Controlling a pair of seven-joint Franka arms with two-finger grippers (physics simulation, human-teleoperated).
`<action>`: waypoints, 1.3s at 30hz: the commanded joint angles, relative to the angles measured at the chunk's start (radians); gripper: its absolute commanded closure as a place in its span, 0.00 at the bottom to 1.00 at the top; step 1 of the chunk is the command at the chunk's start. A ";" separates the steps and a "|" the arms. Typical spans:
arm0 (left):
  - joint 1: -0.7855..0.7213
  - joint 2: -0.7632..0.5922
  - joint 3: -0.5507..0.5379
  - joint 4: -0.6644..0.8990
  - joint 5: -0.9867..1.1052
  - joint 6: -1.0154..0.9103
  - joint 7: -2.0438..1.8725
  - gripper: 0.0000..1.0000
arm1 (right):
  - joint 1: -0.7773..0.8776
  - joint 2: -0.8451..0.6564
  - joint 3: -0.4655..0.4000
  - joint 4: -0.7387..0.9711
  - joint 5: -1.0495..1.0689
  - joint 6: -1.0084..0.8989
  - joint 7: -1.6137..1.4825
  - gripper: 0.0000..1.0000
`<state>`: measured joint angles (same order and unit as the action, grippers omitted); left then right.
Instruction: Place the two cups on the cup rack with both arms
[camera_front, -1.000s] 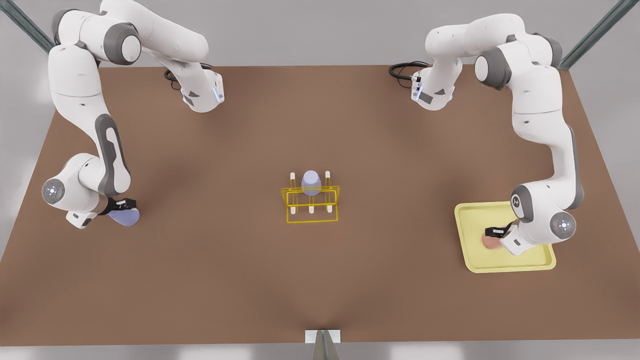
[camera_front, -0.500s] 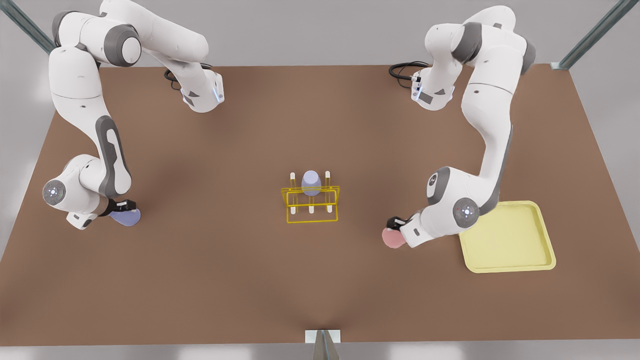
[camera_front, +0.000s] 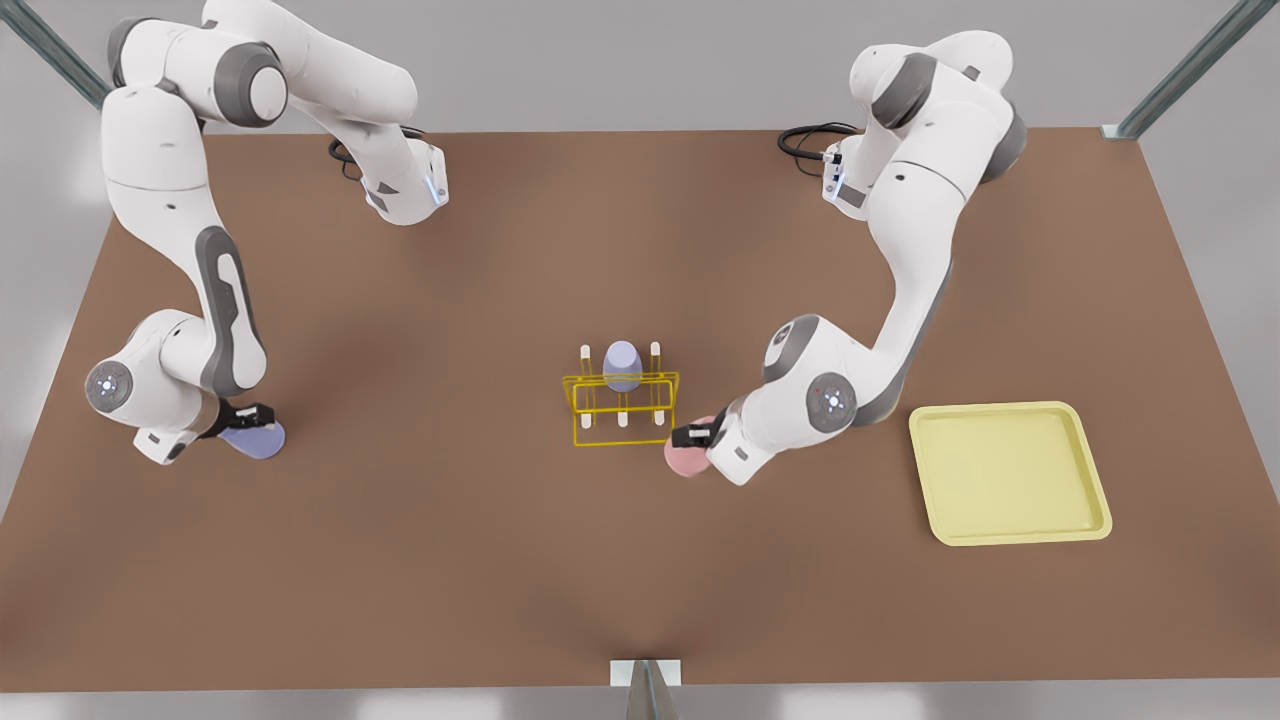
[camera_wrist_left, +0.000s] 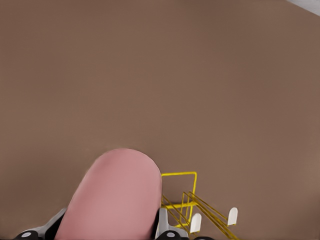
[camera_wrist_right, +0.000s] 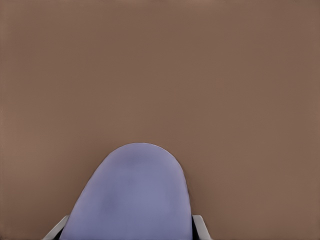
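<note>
Front view: brown worktop carries pale-yellow tray at front view's right, now bare. Arm holding pink cup has swung from tray side to just beside cup rack. Left hand pinching pink cup, near rack's right edge. Right hand unmoved at front view's left, well apart from rack, pinching lavender-blue cup. Second lavender-blue cup sits upturned on rack's middle back peg.
</note>
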<state>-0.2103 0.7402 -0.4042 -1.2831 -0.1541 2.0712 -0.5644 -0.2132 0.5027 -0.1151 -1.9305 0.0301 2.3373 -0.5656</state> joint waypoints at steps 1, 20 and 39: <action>-0.006 -0.002 -0.001 0.001 -0.004 -0.013 -0.476 0.14 | 0.015 -0.004 0.000 0.008 0.008 -0.026 0.009 0.14; -0.058 0.028 -0.044 -0.008 0.010 -0.056 -0.517 0.12 | 0.382 -0.004 0.109 0.220 0.462 -0.135 0.067 0.14; 0.048 -0.506 0.329 -0.107 0.211 -0.737 0.387 0.00 | 0.580 0.002 0.161 0.312 0.565 -0.162 0.190 0.13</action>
<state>-0.1546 0.2379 -0.0845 -1.3890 0.0653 1.4234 -0.6147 0.3650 0.5060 0.0456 -1.6184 0.5919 2.1910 -0.4420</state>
